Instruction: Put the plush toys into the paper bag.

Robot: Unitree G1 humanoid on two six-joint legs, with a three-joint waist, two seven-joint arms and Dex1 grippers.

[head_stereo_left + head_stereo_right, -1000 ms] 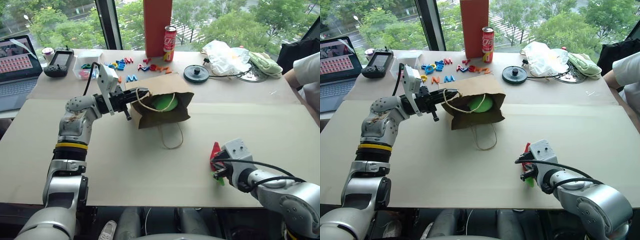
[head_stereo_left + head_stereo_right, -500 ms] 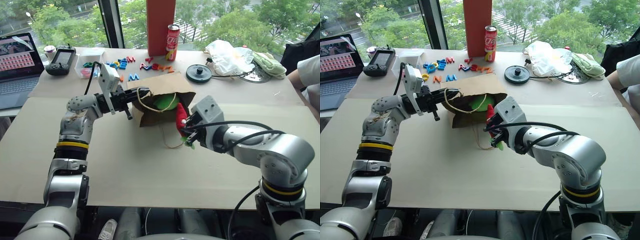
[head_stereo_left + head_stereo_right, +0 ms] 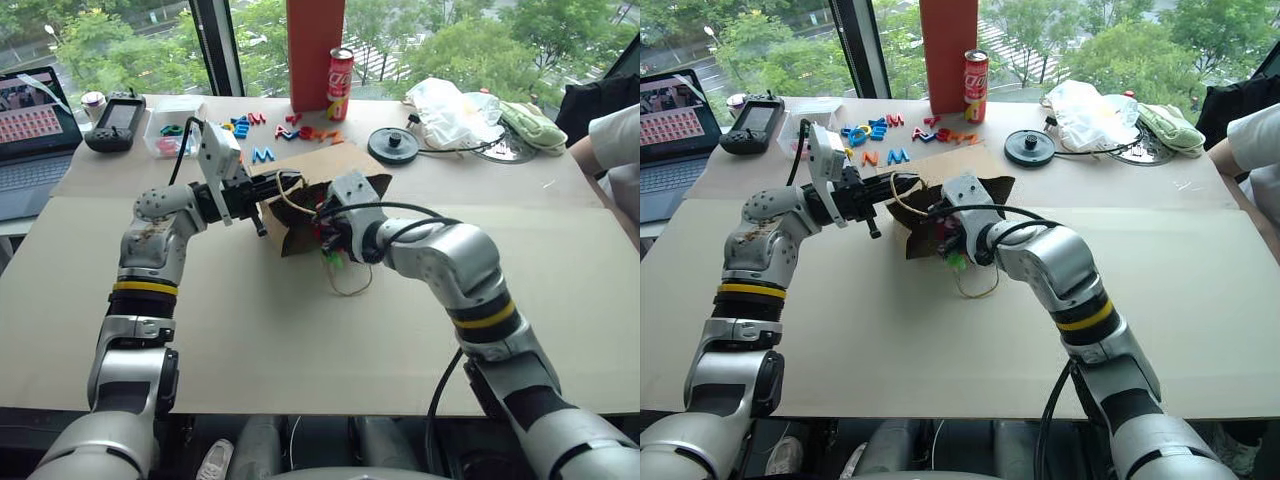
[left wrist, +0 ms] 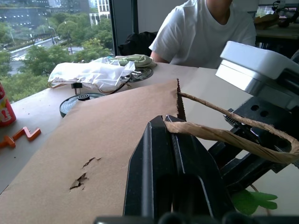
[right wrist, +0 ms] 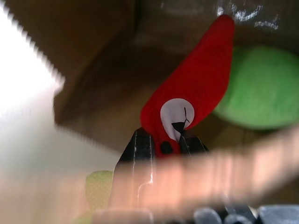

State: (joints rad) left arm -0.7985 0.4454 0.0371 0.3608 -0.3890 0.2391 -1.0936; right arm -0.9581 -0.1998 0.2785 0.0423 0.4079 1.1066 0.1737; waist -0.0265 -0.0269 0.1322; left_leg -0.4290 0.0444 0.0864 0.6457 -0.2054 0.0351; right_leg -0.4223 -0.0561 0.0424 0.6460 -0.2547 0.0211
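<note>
1. Since a second ago the right gripper (image 5: pixel 161 140) has swung from the near right part of the table, where it held the red chili toy (image 5: pixel 191 100) low at about 4 o'clock from the paper bag (image 3: pixel 300 195), up to the bag's mouth; half a second ago it was just short of the opening, and now its fingers are at the opening with the chili pushed inside

2. The left gripper (image 4: pixel 175 135) has not shifted in that time: its fingers are pressed together on the upper twine handle (image 4: pixel 219 135), holding the mouth up and open toward the robot

3. The right gripper's fingers are pinched on the chili's thick end, close to the white mark, with the green leafy tip (image 3: pixel 956 261) hanging out at the bag's lip

4. The chili's long axis runs along the gripper's line into the bag; in the head views its red pointed end aims toward roughly 11 o'clock, its leafy end back toward 5 o'clock

5. The lime-green toy (image 5: pixel 254 88) already lies deep in the bag, just beside the chili's point; touching or apart I cannot tell

6. My reading: one toy is in, the second is partly in but not let go, so what remains is a release and a clean withdrawal past the lower handle loop (image 3: pixel 345 280)
</note>
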